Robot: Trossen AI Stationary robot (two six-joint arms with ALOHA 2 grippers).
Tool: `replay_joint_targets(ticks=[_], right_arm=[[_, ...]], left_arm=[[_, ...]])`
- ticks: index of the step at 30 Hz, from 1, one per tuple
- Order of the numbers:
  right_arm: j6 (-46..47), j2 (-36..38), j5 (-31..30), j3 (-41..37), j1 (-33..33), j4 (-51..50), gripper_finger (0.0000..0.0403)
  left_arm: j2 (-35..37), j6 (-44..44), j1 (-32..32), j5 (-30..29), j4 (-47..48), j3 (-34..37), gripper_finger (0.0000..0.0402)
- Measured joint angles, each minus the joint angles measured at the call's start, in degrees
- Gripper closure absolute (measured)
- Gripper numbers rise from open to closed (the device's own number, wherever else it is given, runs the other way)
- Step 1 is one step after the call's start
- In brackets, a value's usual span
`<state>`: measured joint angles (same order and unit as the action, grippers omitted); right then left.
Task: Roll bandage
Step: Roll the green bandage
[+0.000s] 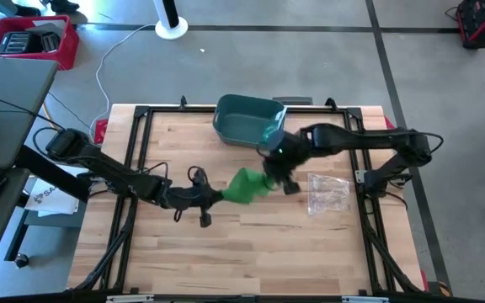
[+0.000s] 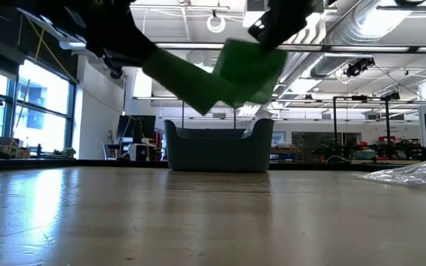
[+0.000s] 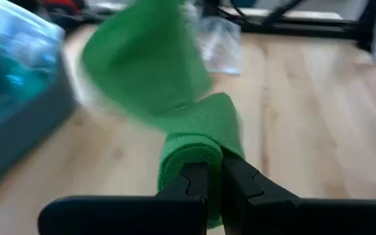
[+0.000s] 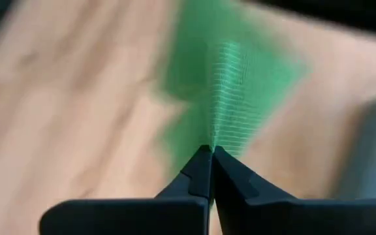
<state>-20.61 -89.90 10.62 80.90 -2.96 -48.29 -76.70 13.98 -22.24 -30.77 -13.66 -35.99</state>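
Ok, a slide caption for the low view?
Both grippers, left and right, hold a green bandage above the table, bin behind.

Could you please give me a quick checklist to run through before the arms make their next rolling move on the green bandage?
1. Left end effector shut on the green bandage: ok.
2. Right end effector shut on the bandage: ok.
3. Bandage lifted off the table: ok in the low view.
4. Bandage clear of the bin: ok.
5. Plastic bag apart from the bandage: ok.
6. Roll tightness: cannot tell.
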Motion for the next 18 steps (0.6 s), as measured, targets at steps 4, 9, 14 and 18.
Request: replay_joint_targets(ticks=[4, 9, 14, 18], right_arm=[[-1.72, 0.72, 3.97, 0.00, 5.14, -6.42, 0.0403], [-4.93, 2.90, 4.40, 0.00, 11.76, -7.17, 0.0403], [-2.18, 8.85, -2.47, 0.00, 15.52, -6.60, 0.0403], [0.21, 14.41, -12.46, 0.00, 16.25, -5.56, 0.0403]], left_arm=[[3.63, -3.67, 0.14, -3.95, 0.69, 0.00, 0.0398], [5.86, -4.59, 2.22, -5.12, 4.98, -0.01, 0.0398], [5.49, -0.86, 4.47, -4.37, 11.37, 0.00, 0.0398], [4.44, -0.67, 4.99, -2.36, 10.72, 0.00, 0.0398]])
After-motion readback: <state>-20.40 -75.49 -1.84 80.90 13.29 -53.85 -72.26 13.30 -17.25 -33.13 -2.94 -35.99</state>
